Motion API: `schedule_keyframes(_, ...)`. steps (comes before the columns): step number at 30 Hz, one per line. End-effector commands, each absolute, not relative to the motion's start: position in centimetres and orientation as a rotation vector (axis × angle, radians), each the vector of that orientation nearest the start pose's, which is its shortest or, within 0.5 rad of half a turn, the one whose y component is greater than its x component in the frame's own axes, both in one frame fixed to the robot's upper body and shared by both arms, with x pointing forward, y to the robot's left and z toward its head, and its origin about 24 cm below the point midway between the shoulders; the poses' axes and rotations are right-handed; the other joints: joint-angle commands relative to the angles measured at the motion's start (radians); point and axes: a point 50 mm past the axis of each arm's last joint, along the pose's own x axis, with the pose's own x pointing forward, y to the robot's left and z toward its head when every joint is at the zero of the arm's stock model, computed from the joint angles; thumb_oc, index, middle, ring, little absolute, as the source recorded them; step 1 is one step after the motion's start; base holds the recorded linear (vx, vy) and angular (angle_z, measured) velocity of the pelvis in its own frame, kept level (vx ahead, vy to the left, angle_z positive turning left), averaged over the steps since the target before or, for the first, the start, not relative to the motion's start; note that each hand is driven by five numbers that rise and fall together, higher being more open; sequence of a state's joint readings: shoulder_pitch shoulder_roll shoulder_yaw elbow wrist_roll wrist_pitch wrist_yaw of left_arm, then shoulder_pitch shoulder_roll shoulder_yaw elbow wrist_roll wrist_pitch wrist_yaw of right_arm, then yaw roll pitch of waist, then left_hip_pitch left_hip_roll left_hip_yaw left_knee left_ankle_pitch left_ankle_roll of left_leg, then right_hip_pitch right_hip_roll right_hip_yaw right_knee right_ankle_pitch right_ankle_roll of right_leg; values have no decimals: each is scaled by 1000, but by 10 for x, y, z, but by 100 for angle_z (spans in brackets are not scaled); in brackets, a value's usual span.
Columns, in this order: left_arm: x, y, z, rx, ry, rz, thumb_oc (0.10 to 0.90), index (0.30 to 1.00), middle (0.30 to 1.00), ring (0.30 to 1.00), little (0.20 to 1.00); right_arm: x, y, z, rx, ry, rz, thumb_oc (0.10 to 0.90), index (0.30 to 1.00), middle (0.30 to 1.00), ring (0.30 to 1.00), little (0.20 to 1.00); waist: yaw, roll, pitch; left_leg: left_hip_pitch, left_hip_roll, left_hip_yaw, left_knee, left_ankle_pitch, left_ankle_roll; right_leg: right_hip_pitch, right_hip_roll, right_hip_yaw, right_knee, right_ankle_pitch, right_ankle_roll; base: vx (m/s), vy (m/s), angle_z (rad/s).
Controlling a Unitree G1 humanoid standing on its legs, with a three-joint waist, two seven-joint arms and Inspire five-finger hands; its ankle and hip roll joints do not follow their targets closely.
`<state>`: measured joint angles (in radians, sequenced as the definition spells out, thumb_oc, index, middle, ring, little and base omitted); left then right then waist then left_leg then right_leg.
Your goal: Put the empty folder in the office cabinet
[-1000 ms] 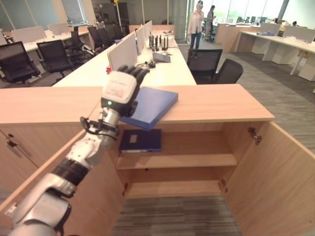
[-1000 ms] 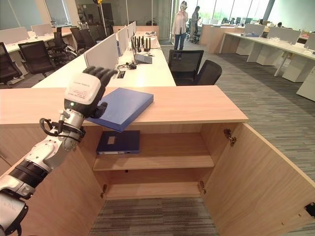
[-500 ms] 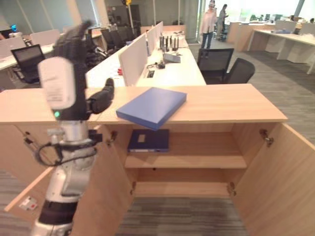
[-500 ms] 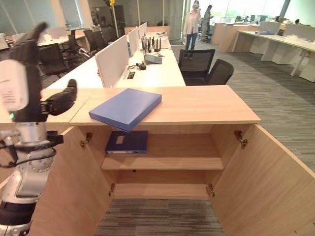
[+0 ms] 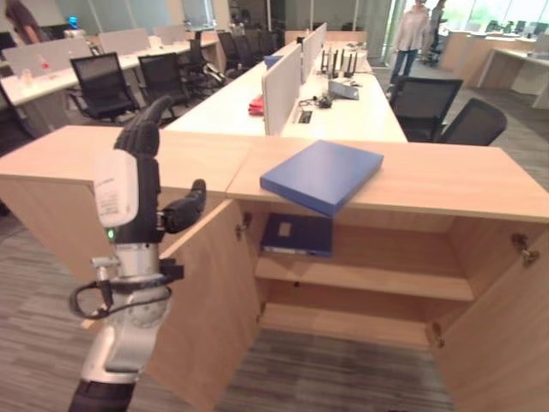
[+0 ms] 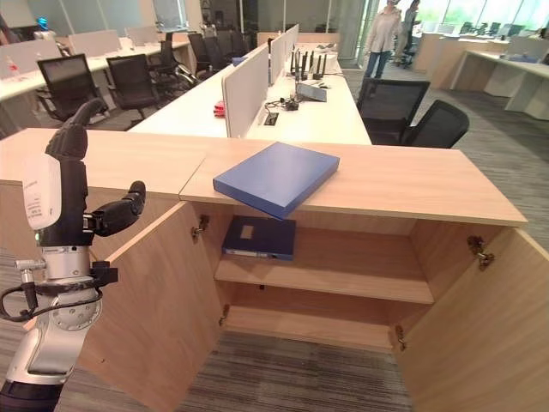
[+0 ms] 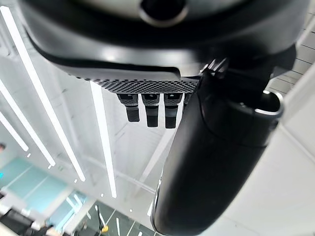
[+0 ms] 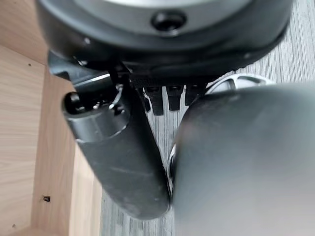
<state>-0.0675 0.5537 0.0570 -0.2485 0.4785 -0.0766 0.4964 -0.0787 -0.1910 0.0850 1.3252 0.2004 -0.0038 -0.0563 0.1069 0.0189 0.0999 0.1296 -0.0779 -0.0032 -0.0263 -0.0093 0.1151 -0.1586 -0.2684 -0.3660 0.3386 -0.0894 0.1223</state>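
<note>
An open-plan office stretches behind a long wooden cabinet [image 6: 412, 184], with rows of white desks [image 6: 283, 107], black chairs [image 6: 67, 81] and a person [image 6: 381, 33] standing far back in the aisle. The cabinet's two doors stand wide open, the left door [image 6: 150, 300] swung out toward the camera and the right door [image 6: 480, 335] at the frame's edge. A blue folder [image 6: 276, 177] lies flat on the cabinet top, set at an angle, one corner jutting out over the front edge above the open compartment. Below it, a darker blue binder [image 6: 260, 238] rests on the upper shelf [image 6: 343, 279] at the left end. The robot's left hand [image 5: 135, 184] is raised upright in front of the left door, well apart from the folder, its fingers straight, its thumb held out to the side, and empty. The right hand [image 8: 123, 162] shows in its wrist view beside a wood panel and striped carpet; its fingers appear straight, with nothing between them.
</note>
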Motion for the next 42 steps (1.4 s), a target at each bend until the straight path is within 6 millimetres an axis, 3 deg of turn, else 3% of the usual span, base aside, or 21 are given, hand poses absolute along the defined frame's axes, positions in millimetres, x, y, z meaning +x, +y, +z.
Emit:
schedule_keyframes(1,234,221,217,855,-941,515,800,900,900,900,900,83,-214,-169,-143,1308,-191,800,900,900,900,900,-38,-21,6,112,-38,-180,-61,-120,-72,-14,78,-6,-303,248,39,253,-106,39)
schedule_keyframes(6,233,222,214,839,-925,514,800,900,900,900,900,84,-211,-170,-162,1301,-173,800,900,900,900,900,-40,-28,-28,119,-20,-192,-61,-152,-73,30,101,-28,-353,255,20,261,-97,44)
schedule_keyframes(10,230,219,214,781,-935,504,800,900,900,900,900,85,-213,-169,-167,1280,-178,800,900,900,900,900,-56,-14,-53,138,43,-189,-61,-180,-88,55,150,-25,-336,199,-4,290,-123,32)
schedule_keyframes(14,229,218,214,764,-936,493,800,900,900,900,900,83,-215,-169,-177,1283,-174,800,900,900,900,900,-61,-19,-59,146,59,-182,-56,-183,-102,67,164,-31,-336,177,-18,189,-108,3)
schedule_keyframes(18,229,216,215,756,-941,464,800,900,900,900,900,81,-217,-169,-182,1279,-171,800,900,900,900,900,-57,-18,-60,117,83,-135,66,-171,-141,115,205,-30,-352,131,-42,151,-108,-8)
schedule_keyframes(21,227,215,217,752,-952,449,800,900,900,900,900,81,-220,-168,-182,1273,-179,800,900,900,900,900,-55,-31,-48,64,67,-97,191,-151,-166,144,204,-32,-364,120,-55,50,-69,-3)
schedule_keyframes(23,225,214,219,735,-964,434,800,900,900,900,900,84,-221,-167,-180,1260,-190,800,900,900,900,900,-47,-46,-23,-30,69,-25,344,-88,-205,193,195,-40,-376,99,-71,18,-70,-1)
schedule_keyframes(27,222,216,214,744,-937,418,800,900,900,900,900,89,-220,-166,-184,1250,-174,800,900,900,900,900,-17,-91,-6,-149,47,2,332,-183,-156,230,167,-5,-403,104,-60,90,-5,11)
schedule_keyframes(31,221,222,211,760,-906,434,800,900,900,900,900,94,-214,-166,-202,1242,-140,800,900,900,900,900,28,-110,14,-226,18,-36,321,-138,-153,256,180,35,-409,113,-59,57,-30,-40)
schedule_keyframes(39,206,229,209,785,-879,423,800,900,900,900,900,83,-202,-171,-191,1275,-84,800,900,900,900,900,53,-117,-18,-96,32,-40,173,-133,-130,273,200,59,-425,120,-53,38,25,-18)
schedule_keyframes(42,209,218,205,769,-854,293,800,900,900,900,900,86,-201,-170,-195,1267,-72,800,900,900,900,900,56,-118,-23,-78,32,-43,154,-134,-122,271,199,62,-424,123,-49,-9,17,2)
